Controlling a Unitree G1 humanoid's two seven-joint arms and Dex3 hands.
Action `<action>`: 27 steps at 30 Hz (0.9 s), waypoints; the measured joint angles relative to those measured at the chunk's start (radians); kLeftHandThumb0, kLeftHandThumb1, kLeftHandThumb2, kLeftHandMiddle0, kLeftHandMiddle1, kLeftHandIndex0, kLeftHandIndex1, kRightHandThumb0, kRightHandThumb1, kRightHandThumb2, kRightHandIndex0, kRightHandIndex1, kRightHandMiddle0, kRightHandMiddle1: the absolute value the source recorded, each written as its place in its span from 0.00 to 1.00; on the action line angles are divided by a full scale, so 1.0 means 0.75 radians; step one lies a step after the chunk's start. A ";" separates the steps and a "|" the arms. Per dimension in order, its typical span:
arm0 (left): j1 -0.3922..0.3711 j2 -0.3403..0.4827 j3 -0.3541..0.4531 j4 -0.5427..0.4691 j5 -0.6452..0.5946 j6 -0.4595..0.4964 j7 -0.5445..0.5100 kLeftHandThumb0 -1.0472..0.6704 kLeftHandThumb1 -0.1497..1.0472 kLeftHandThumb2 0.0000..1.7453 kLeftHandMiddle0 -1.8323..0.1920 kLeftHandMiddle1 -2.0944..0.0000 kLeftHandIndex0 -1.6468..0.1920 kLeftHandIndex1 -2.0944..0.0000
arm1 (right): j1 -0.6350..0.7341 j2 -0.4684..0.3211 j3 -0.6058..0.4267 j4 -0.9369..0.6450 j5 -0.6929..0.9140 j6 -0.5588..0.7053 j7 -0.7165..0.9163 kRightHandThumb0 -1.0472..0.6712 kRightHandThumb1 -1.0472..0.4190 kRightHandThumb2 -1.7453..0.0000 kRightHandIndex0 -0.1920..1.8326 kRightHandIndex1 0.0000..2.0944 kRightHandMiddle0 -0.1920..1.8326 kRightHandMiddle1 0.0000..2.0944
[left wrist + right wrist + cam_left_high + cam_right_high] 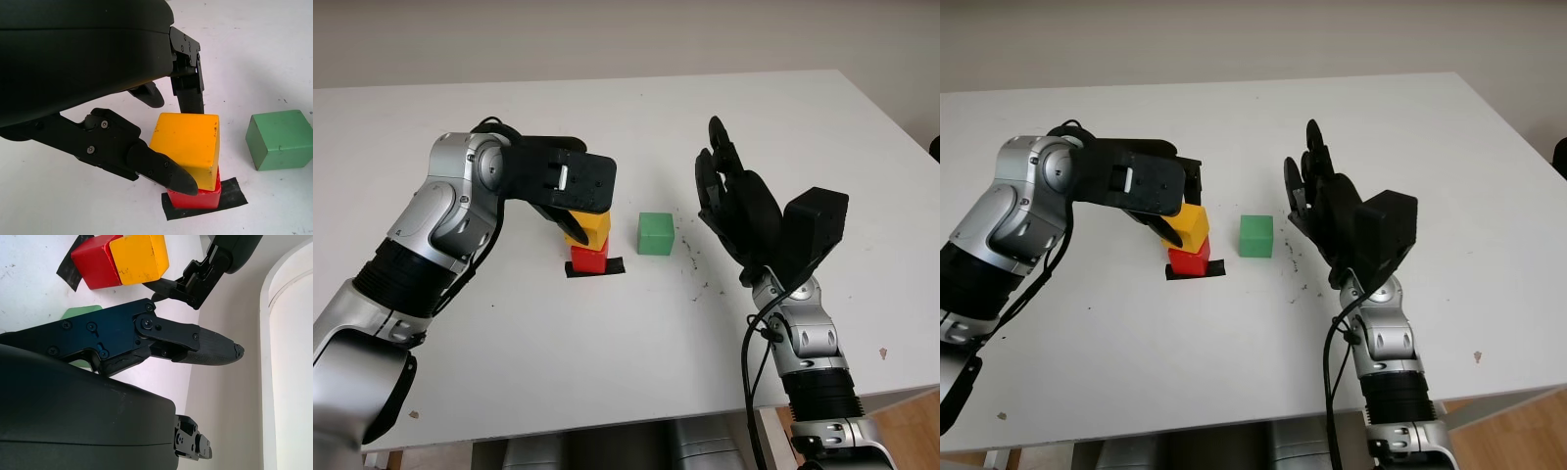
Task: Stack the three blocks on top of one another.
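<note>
A yellow block [594, 226] sits slightly tilted on a red block [589, 258], which stands on a strip of black tape [613, 266] near the table's middle. My left hand [570, 228] reaches in from the left and is shut on the yellow block. In the left wrist view one finger [161, 171] presses its near lower corner and another finger [188, 93] stands behind it. A green block [656, 234] lies alone on the table just right of the stack. My right hand [722, 181] is open and raised, to the right of the green block and apart from it.
The white table [607, 352] has its front edge close below both arms and its right edge beyond my right arm. Small dark specks [690, 257] mark the surface between the green block and my right hand.
</note>
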 measured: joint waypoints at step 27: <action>0.004 0.000 0.000 -0.004 -0.029 -0.051 -0.008 0.18 0.91 0.03 0.88 0.99 0.82 0.87 | 0.003 0.000 -0.003 -0.008 0.005 0.001 0.003 0.18 0.00 0.65 0.00 0.00 0.00 0.00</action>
